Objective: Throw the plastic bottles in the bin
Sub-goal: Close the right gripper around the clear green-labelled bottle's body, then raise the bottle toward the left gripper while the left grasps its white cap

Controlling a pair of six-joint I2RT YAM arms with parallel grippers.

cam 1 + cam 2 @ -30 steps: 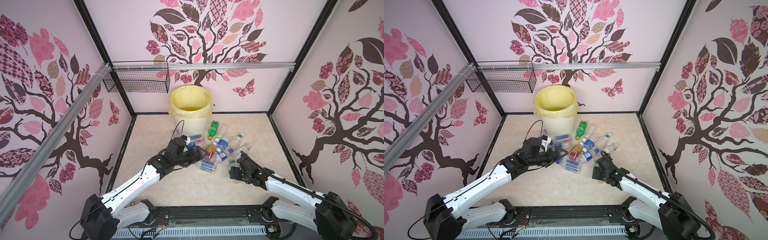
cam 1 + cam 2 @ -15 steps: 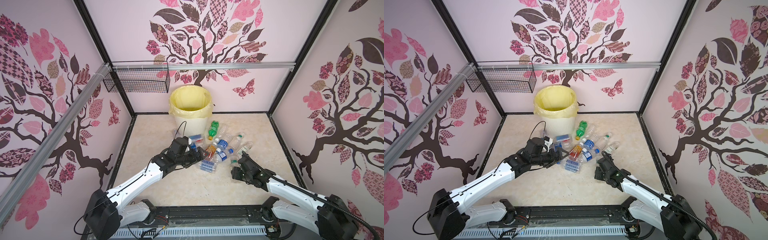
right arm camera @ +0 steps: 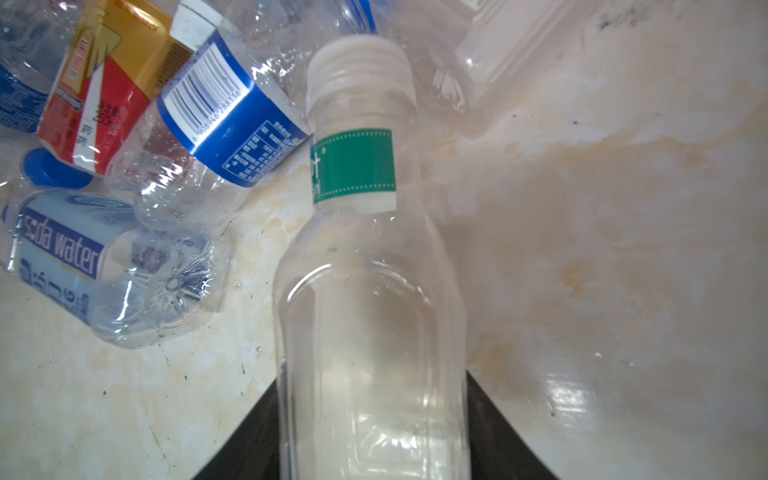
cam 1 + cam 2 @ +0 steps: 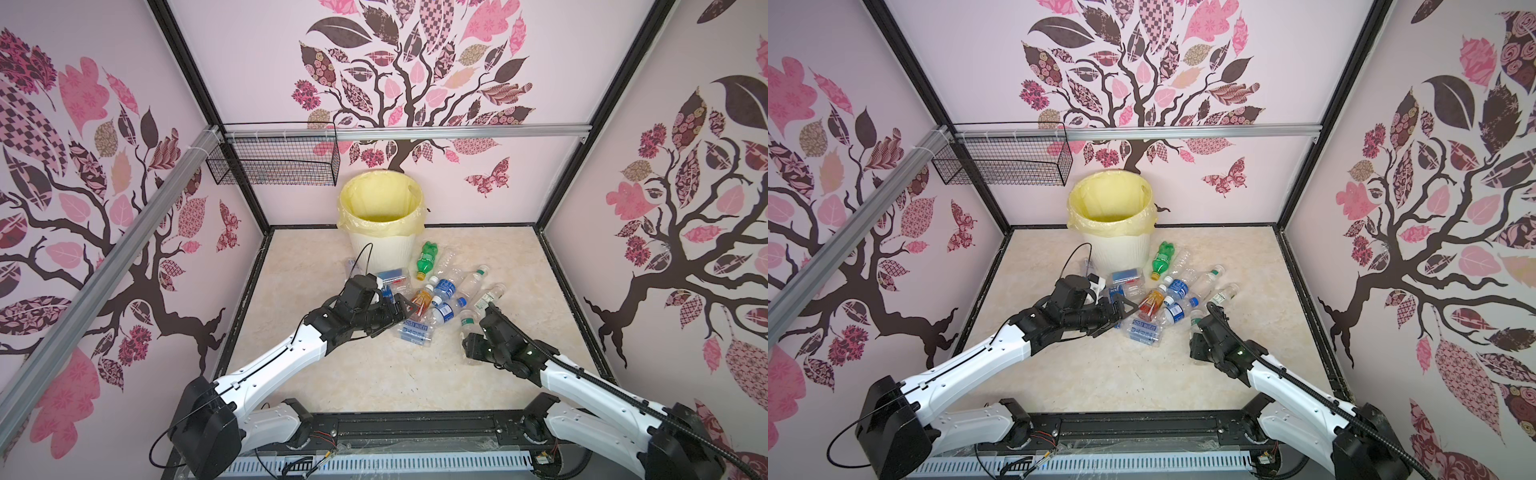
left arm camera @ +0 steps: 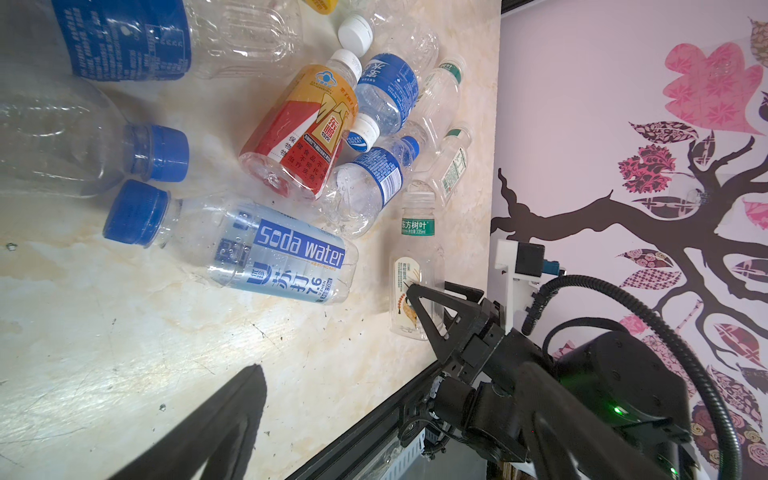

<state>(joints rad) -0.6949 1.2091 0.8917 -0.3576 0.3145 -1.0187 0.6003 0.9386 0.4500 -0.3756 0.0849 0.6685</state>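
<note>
Our right pincer (image 5: 430, 293) is clenched on the lower body of a green-banded bottle (image 3: 370, 291), a clear one with a pale cap. It lies at the near right fringe of the heap of plastic bottles (image 4: 444, 289) in the middle of the table (image 4: 374, 374). In the right wrist view the dark fingers press both of its flanks. Whether it is already off the table we cannot quite tell, since the clear plastic hides the contact. The bin (image 4: 374, 253) stands at the middle of the table's far edge, just beyond the heap. With so many bottles lying on the table, we judge most of the task remains. Our left pincer (image 4: 404, 311) hangs released over the left side of the heap, near the soda water bottle (image 5: 291, 257), and grips nothing. To do this step well, we should raise the bottle straight up before swinging, because its neck points toward the heap and could drag a neighbour along. The thin wall may buckle and slip, so a firm, unhurried lift suits it. The bin stands far taller than any bottle, so we need to clear the rim fully and let go over the centre of the mouth, not at the lip. We should also route around the left arm, which sits between us and the bin.
</note>
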